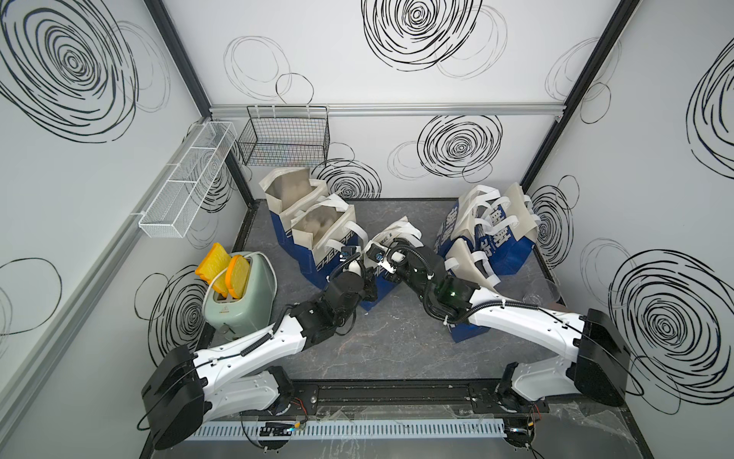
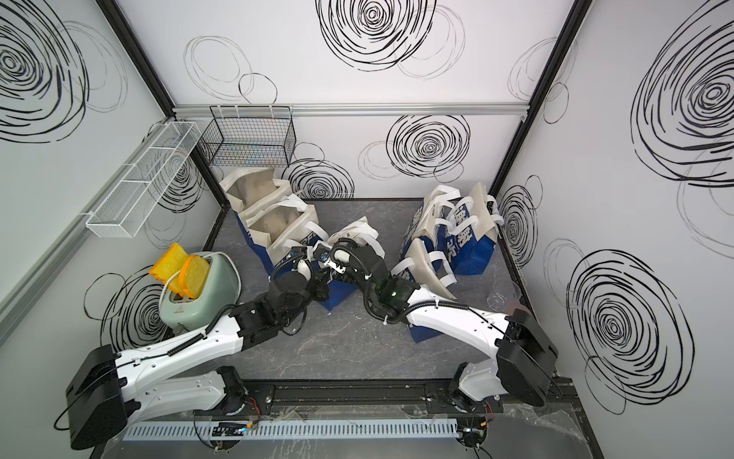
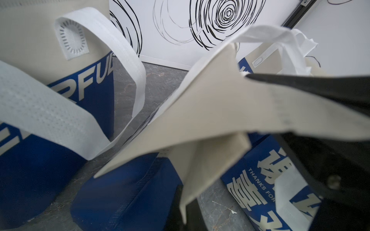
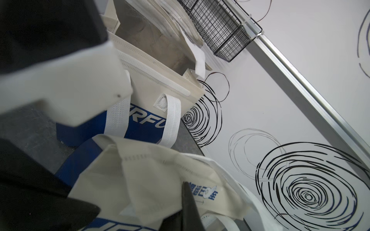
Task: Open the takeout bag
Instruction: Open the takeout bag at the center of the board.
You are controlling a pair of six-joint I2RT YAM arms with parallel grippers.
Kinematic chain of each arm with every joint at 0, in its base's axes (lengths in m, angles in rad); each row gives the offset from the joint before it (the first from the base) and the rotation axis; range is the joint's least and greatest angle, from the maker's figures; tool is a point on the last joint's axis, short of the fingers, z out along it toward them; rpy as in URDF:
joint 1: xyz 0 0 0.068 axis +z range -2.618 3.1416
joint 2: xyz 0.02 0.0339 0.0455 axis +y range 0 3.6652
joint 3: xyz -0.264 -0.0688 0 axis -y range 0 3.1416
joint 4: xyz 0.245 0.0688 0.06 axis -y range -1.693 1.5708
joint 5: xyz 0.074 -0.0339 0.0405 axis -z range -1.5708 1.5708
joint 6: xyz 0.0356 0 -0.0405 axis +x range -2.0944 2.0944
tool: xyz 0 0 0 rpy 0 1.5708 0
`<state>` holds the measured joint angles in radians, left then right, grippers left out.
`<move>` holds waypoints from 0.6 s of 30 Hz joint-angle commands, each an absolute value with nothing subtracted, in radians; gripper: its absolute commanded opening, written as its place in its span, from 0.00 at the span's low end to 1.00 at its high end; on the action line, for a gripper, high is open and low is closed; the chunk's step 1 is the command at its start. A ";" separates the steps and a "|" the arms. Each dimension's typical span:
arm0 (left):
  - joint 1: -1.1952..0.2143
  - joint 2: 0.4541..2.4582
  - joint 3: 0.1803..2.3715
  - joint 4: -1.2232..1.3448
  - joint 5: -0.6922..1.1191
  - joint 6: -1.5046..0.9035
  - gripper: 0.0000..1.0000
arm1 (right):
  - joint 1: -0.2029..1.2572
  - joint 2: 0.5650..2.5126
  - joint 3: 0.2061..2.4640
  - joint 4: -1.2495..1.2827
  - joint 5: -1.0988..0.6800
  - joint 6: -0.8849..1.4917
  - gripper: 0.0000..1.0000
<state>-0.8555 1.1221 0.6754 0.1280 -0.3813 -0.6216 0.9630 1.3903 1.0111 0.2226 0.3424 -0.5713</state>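
The takeout bag (image 1: 391,235) (image 2: 357,232), blue below and cream on top with white handles, stands mid-table between my two arms. My left gripper (image 1: 371,278) (image 3: 185,212) is shut on a cream flap of the bag's top edge (image 3: 210,120), which runs down between its dark fingers. From the other side, my right gripper (image 1: 387,263) (image 4: 180,208) is shut on the cream top panel (image 4: 152,180); one dark finger (image 4: 188,200) lies over the printed fabric. In both top views the fingertips are hidden under the wrists. The bag's mouth looks pinched together and crumpled.
Two open bags of the same kind (image 1: 306,214) stand at the back left, close to the held bag. A cluster of upright bags (image 1: 488,226) stands at the right. A green toaster with bread (image 1: 238,294), two wall baskets (image 1: 284,137) and a clear glass (image 1: 542,294) are nearby.
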 commanded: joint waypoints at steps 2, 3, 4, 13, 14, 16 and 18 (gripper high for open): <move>-0.847 1.157 0.626 -0.028 -0.370 -0.654 0.00 | 0.907 1.331 1.102 0.143 0.396 -0.588 0.00; -0.846 1.162 0.624 -0.034 -0.370 -0.655 0.00 | 0.905 1.330 1.113 0.127 0.388 -0.596 0.00; -0.847 1.168 0.622 -0.041 -0.371 -0.658 0.00 | 0.904 1.328 1.123 0.112 0.384 -0.602 0.00; -0.842 1.221 0.600 -0.112 -0.371 -0.684 0.00 | 0.907 1.364 1.221 0.045 0.405 -0.738 0.00; -0.842 1.227 0.601 -0.119 -0.371 -0.684 0.00 | 0.905 1.367 1.232 0.044 0.407 -0.750 0.00; -0.841 1.238 0.602 -0.129 -0.369 -0.684 0.00 | 0.906 1.376 1.258 0.038 0.408 -0.766 0.00; -0.840 1.247 0.603 -0.134 -0.366 -0.683 0.00 | 0.907 1.386 1.287 0.025 0.410 -0.782 0.00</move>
<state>-0.8478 1.1942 0.6659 0.1429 -0.3763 -0.6670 0.9401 1.4040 1.1828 -0.0944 0.3115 -0.7330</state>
